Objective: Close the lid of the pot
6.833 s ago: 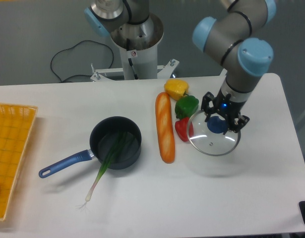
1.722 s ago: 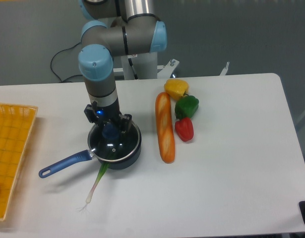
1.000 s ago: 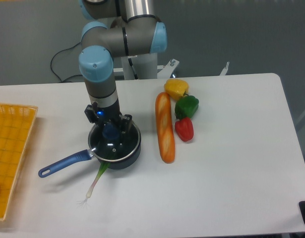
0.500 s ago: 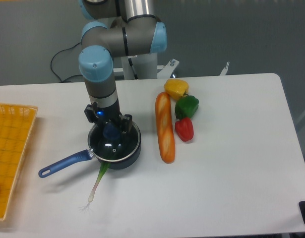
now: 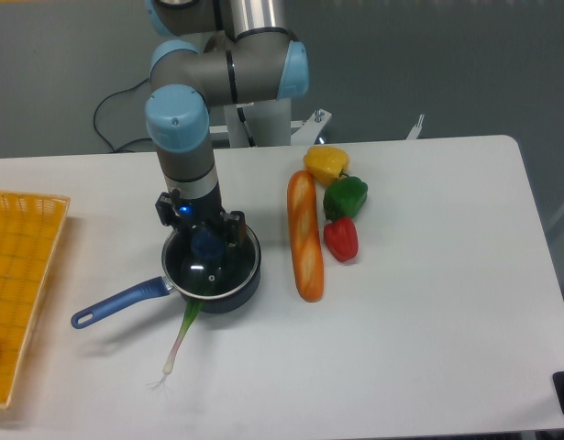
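Observation:
The pot [image 5: 237, 290], dark navy with a long blue handle [image 5: 116, 304], stands left of centre on the white table. The pot lid [image 5: 219, 271], clear glass with a metal rim, lies on top of the pot. My gripper [image 5: 204, 236] points straight down over the pot, its fingers on either side of the lid's blue knob [image 5: 205, 245], and is opening to let go of it. A green onion [image 5: 179, 337] sticks out from under the lid at the pot's front left and rests on the table.
A baguette [image 5: 304, 236] lies right of the pot. Beyond it are a yellow pepper [image 5: 326, 163], a green pepper [image 5: 345, 196] and a red pepper [image 5: 341, 238]. An orange basket [image 5: 20, 284] sits at the left edge. The arm's base [image 5: 254, 110] stands behind the table.
My gripper carried the lid from beside the peppers on the right over to the pot. In the last second gripper and lid stay put; the onion tip shifted slightly.

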{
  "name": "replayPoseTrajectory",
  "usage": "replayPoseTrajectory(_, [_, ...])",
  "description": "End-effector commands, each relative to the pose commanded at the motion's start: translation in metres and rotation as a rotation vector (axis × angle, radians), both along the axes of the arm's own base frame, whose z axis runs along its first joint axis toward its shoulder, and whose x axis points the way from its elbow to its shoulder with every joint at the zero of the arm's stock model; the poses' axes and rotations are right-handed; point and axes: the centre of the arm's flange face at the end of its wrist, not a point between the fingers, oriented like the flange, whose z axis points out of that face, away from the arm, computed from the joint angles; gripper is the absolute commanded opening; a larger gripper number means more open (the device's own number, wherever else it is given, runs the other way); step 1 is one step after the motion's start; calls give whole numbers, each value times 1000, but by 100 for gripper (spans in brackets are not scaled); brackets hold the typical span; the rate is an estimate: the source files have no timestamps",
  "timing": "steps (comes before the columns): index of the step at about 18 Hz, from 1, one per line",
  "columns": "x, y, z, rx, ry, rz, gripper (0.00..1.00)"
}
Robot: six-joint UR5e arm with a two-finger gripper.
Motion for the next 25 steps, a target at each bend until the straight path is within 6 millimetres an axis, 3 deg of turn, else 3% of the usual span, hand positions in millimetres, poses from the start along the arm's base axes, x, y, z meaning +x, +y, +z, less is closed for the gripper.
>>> replayPoseTrajectory(6, [-3,1,12,19,13,1,100])
replayPoseTrajectory(14, [-14,-1,56,84,65,14,100])
replayPoseTrajectory(17, [-42,-15,72,93,100,-8,100])
replayPoseTrajectory(21, [-99,-38,78,78,137,-103,100])
replayPoseTrajectory(25, [-161,-56,64,36,137,-139,100])
